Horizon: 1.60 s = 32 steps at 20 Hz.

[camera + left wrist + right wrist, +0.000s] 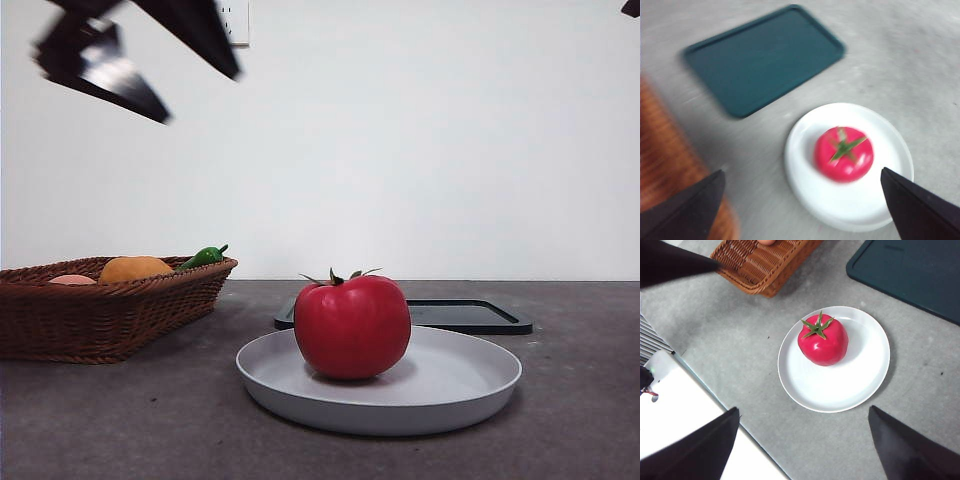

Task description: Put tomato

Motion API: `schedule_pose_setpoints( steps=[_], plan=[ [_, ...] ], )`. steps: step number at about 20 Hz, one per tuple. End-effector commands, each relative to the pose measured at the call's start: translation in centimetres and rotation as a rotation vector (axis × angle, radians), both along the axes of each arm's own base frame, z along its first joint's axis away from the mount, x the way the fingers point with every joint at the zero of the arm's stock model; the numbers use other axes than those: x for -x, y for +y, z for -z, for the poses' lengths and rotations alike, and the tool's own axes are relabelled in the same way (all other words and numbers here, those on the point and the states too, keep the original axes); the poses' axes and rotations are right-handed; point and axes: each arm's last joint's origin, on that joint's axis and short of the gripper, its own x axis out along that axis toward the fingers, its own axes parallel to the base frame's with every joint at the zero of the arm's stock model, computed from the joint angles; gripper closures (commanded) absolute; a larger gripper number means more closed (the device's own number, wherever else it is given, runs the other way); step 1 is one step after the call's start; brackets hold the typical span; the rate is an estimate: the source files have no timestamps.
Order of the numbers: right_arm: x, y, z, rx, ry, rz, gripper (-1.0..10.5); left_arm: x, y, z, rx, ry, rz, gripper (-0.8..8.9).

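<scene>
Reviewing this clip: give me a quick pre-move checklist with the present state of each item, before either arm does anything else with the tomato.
1. Tomato sits on the white plate, stem up: ok.
2. Tomato free of both grippers: ok.
3. Left gripper raised above the table, open, holding nothing: ok.
4. Right gripper also high and open, holding nothing: ok.
5. Plate stands apart from the basket: ok. Gap to the dark tray: ok.
6. Whether the plate is the intended spot: cannot tell.

The glossy red tomato (352, 326) sits upright, green stem up, on the white plate (470, 385).
</scene>
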Motion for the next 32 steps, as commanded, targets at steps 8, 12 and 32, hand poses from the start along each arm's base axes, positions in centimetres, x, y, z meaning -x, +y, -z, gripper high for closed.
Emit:
schedule_pose_setpoints(
  steps=[8, 12, 32],
  plan=[
    [-3.4, 1.3, 0.7, 0.011, 0.028, -0.015, 5.3, 6.0, 3.7, -2.0, 0.114, 0.198, 0.16, 3.18],
    [-4.8, 2.4, 1.4, 0.02, 0.049, -0.043, 5.3, 7.0, 4.0, -2.4, 0.141, 0.184, 0.203, 3.18],
    [-11.8, 14.0, 10.5, 0.205, 0.027, -0.183, 4.4, 6.9, 4.0, -2.4, 0.142, 0.184, 0.203, 3.18]
  ],
)
